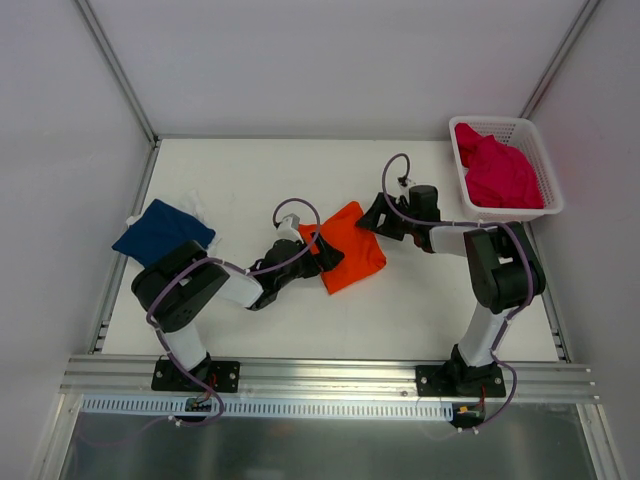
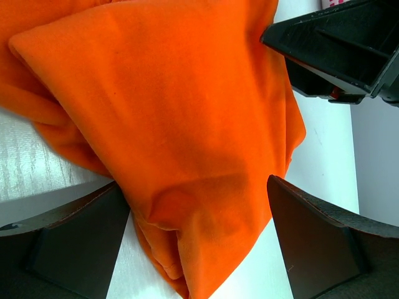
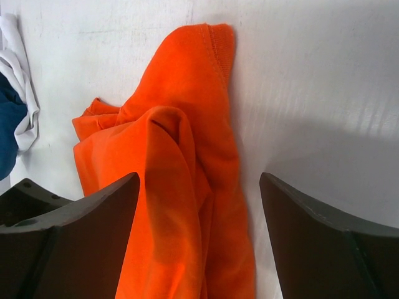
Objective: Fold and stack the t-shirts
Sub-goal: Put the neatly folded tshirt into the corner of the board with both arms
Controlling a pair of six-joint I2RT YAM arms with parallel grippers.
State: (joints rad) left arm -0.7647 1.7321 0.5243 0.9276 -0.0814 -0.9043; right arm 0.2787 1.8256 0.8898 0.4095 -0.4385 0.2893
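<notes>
The orange t-shirt (image 1: 352,250) lies crumpled, partly folded, at the middle of the table. My left gripper (image 1: 322,256) is at its left edge, open, with a corner of the orange cloth (image 2: 162,93) between its wide-apart fingers (image 2: 81,237). My right gripper (image 1: 372,220) is at the shirt's upper right corner, also open, straddling a bunched fold of the orange shirt (image 3: 181,143) without pinching it. The navy t-shirt (image 1: 160,230) lies folded at the far left. The magenta t-shirt (image 1: 497,172) is heaped in the basket.
The white mesh basket (image 1: 505,125) stands at the back right corner. A bit of white cloth (image 1: 196,206) shows beside the navy shirt, also seen as white cloth (image 3: 19,68) in the right wrist view. The right gripper's black body (image 2: 336,50) is across the orange shirt from the left gripper.
</notes>
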